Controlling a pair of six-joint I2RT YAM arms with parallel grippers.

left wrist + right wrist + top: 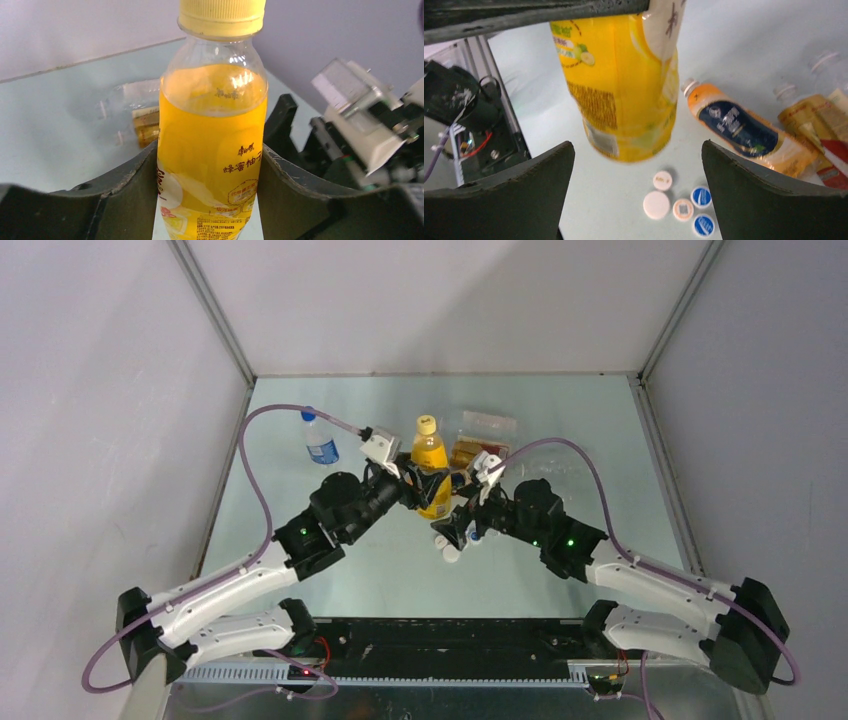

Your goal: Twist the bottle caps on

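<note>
The left arm (262,562) reaches from the near-left corner toward the table's centre. The left gripper (420,483) is clamped on the sides of the yellow bottle (430,455). The right arm (610,565) mirrors it from the near-right corner. The right gripper (460,528) points almost level just beside the left, jaws spread wide.

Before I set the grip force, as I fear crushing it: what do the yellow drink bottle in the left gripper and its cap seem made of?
The yellow drink bottle looks like clear plastic with a glossy finish: bright highlights on the shoulder, liquid visible through the wall. The yellow cap is likely opaque plastic, duller, with no see-through. The left gripper is shut on the bottle.
</note>
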